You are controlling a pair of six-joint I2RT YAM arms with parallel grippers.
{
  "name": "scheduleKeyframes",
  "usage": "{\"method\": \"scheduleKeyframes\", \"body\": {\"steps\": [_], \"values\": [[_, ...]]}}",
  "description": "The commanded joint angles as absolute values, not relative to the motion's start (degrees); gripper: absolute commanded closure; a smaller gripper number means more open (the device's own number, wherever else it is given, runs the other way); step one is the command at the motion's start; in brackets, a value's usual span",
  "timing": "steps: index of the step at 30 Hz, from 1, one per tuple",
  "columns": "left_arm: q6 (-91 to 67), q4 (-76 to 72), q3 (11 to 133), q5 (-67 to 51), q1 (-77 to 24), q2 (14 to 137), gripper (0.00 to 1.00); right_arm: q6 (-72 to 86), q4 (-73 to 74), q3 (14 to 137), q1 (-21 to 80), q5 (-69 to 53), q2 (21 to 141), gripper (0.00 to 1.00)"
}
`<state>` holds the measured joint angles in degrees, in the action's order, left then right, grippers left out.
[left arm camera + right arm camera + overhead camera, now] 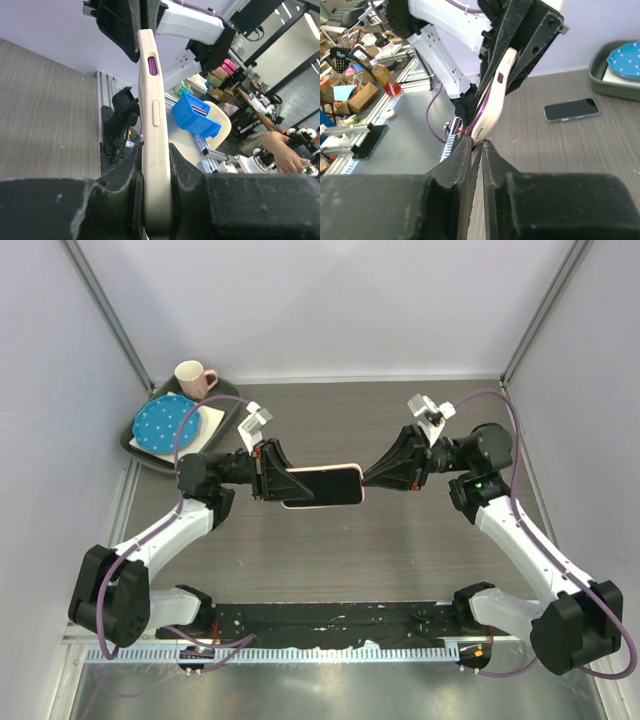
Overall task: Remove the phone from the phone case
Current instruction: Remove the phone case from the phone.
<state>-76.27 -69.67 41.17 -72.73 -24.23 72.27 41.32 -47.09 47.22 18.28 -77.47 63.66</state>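
2 clamp case: left claw, right claw; phone on table

Bright, even light falls from above, so the grey worktop shows only soft, faint shadows, and the metal sheet along its near edge shines pale. The top picture is sharp all over. In the wrist pictures the black left tool and right tool fill the bottom as dark, blurry shapes close to the lens, while the pale phone case looks clear higher up and the room behind is a bit fuzzy.
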Motion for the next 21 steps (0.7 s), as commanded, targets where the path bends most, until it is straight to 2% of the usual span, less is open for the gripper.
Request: {"method": "scheduleKeyframes", "body": {"steps": [1, 11, 16, 21], "values": [[-78.57, -83.76, 43.68, -70.31, -26.98, 70.31, 1.0, 5.29, -3.66, 55.71, 21.26, -63.91, 64.51, 0.94], [-79.63, -84.81, 44.3, -70.22, -27.07, 70.4, 1.0, 0.53, 7.2, 59.59, 21.88, -53.71, 67.32, 0.89], [-80.42, -85.96, 44.3, -69.79, -27.07, 70.22, 1.0, 0.35, 7.47, 59.06, 21.97, -49.22, 68.03, 0.86], [-80.51, -86.4, 44.21, -69.7, -27.16, 69.87, 1.0, 0.52, 6.77, 59.33, 21.89, -50.27, 68.2, 0.82]]}}
